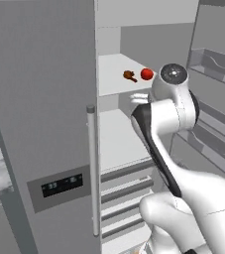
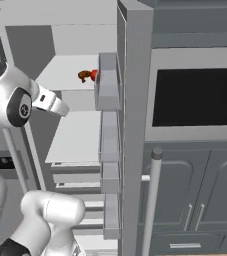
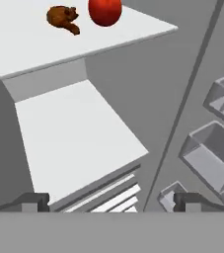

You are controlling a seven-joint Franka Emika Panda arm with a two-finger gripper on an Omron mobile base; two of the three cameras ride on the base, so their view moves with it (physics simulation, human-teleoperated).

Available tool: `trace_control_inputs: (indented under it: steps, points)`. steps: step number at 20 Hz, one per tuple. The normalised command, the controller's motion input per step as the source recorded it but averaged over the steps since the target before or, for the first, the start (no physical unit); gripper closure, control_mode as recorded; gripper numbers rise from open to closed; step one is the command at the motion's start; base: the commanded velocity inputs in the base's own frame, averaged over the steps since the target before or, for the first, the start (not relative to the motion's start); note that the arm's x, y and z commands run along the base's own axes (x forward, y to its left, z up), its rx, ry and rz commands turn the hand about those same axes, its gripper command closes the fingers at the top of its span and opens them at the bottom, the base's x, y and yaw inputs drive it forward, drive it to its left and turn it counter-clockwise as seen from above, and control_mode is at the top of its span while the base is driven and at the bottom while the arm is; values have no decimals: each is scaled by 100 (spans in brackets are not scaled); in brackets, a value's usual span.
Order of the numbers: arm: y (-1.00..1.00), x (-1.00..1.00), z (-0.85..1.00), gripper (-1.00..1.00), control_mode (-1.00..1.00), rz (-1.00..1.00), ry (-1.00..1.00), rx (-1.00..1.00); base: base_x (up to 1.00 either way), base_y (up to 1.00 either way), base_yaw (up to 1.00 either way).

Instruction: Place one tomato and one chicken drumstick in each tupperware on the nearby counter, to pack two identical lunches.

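Tool [image 3: 111, 201] wide open, empty, inside open fridge; tomato [image 3: 105, 11] and drumstick [image 3: 63, 19] on shelf [image 3: 19, 44] above and ahead.

The tomato [image 3: 105, 11] looks smooth and glossy red, the drumstick [image 3: 62, 19] rough and matt brown, on a plain matt white shelf [image 3: 19, 44]; the fridge door [image 1: 39, 99] is matt grey.

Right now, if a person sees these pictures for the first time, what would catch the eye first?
Most striking are the red tomato and the brown chicken drumstick, side by side on the upper white shelf of the open fridge. Next comes the white robot arm, rising in front of the shelves. Its tool stands open, below that shelf and away from the food.
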Motion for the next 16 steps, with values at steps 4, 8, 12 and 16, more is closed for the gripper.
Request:
trace_control_inputs:
  steps: [4, 8, 12, 16]
  points:
    - [-41, 51, 91, -100, -100, 22, -2, -14, 0, 0, 0]
    - [-41, 61, 36, -100, -100, 26, 4, 0, 0, 0, 0]
    - [24, 12, 0, -100, -100, 5, -6, -8, 0, 0, 0]
    - [-2, 90, -11, -100, -100, 0, -5, -3, 0, 0, 0]
